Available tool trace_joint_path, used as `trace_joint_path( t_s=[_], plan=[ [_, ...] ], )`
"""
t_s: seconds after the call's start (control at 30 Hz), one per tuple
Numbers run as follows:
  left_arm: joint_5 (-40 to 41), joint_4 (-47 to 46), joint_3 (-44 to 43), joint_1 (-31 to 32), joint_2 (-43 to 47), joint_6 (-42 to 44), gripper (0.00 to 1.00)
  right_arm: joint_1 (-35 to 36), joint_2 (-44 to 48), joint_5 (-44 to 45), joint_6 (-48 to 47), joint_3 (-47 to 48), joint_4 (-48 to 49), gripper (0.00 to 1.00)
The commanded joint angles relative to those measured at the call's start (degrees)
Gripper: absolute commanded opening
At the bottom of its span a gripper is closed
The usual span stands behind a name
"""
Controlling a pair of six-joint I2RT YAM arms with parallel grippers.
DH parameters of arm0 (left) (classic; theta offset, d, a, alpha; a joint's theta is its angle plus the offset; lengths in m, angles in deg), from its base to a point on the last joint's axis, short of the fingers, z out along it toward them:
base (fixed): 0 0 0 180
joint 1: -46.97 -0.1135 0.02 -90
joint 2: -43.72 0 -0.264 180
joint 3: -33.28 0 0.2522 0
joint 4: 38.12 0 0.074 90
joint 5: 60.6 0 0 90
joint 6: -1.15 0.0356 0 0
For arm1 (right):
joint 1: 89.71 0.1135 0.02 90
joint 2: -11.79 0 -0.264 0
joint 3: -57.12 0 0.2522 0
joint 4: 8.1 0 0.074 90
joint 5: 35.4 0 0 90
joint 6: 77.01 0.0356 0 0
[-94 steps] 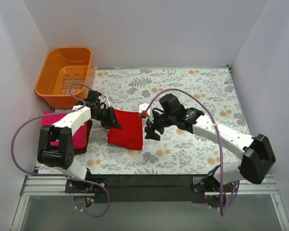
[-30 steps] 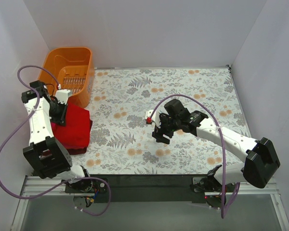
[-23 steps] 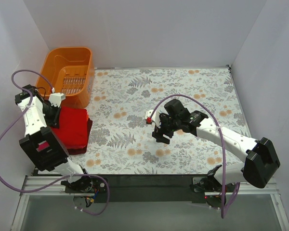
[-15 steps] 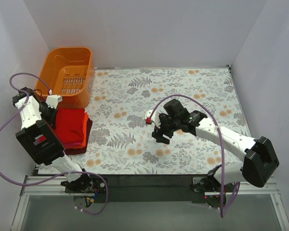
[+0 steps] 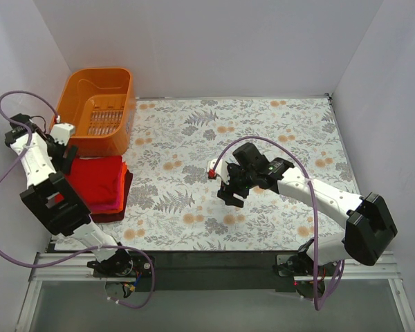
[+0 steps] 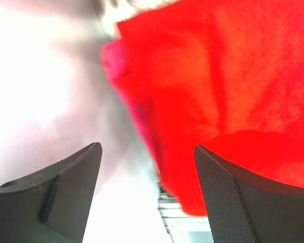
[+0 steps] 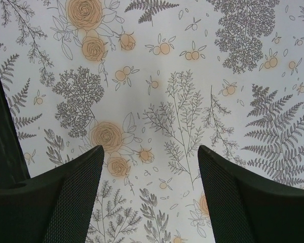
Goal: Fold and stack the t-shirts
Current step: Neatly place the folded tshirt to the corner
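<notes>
Fingers of both grippers stand spread, with nothing held. In the left wrist view the left gripper point(image 6: 147, 152) shows its two dark fingers point(image 6: 66, 187) apart at the bottom of the frame. The red shirt point(image 6: 218, 76) fills the upper right, and a magenta shirt point(image 6: 113, 56) peeks out at its left edge. That view is blurred, and I cannot tell whether the fingers touch the cloth.

In the top view this gripper point(image 5: 63, 153) sits at the far left of the frame, just beside the left edge of the stack point(image 5: 100, 194) and just below the basket point(image 5: 100, 70).

The stack lies at the left edge of the floral cloth point(image 5: 263, 131). The red shirt point(image 5: 95, 180) is on top, folded flat. An orange shirt point(image 5: 123, 168) shows as a thin strip along its right side, and the magenta shirt point(image 5: 112, 206) shows along its lower edge. A dark red shirt point(image 5: 126, 188) is lowest, sticking out at the right and bottom.

The right gripper point(image 5: 229, 195) hangs near the middle of the frame, well apart from the stack. Its wrist view shows the right gripper point(image 7: 149, 152) with its fingers point(image 7: 50, 192) wide apart over the floral cloth point(image 7: 167, 76).
</notes>
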Motion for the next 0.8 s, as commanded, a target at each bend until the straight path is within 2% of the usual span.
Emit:
trace_joint_path(
  t_s=[0.0,0.1,0.17,0.27,0.3,0.4,0.53,0.63,0.77],
  plan=[
    [-2.7,3.6,-6.7,-0.4,2.4,0.3,0.73,0.0,0.1,1.0,-1.1,2.9,-0.7,0.81],
    [-7.0,7.3,-9.8,-0.5,4.1,-1.0,0.73,-0.6,0.4,1.2,-1.1,3.2,-1.4,0.81],
    [-12.0,14.5,-9.5,-0.5,5.3,0.8,0.66,-0.9,0.8,1.3,-1.1,3.1,-2.0,0.81],
    [-14.3,16.0,-2.6,-0.4,9.2,1.6,0.52,-1.0,1.0,1.5,-1.4,2.9,-2.6,0.81],
    [-14.2,16.0,3.0,-0.4,12.3,2.8,0.43,-1.1,1.3,1.5,-1.4,2.9,-2.8,0.81],
    [-12.6,16.1,10.3,-0.5,15.9,5.1,0.35,-1.0,1.5,2.0,-1.7,2.9,-3.0,0.80],
    [-8.2,13.2,21.9,-0.5,20.0,4.4,0.35,-1.1,1.5,1.7,-1.7,2.7,-3.4,0.80],
    [-5.8,9.3,27.3,-0.7,22.1,4.5,0.39,-1.1,1.3,1.9,-1.7,2.5,-3.4,0.80],
    [-6.4,8.7,27.6,-0.8,23.7,4.8,0.43,-1.1,1.3,2.1,-1.9,2.8,-3.4,0.80]
  ],
)
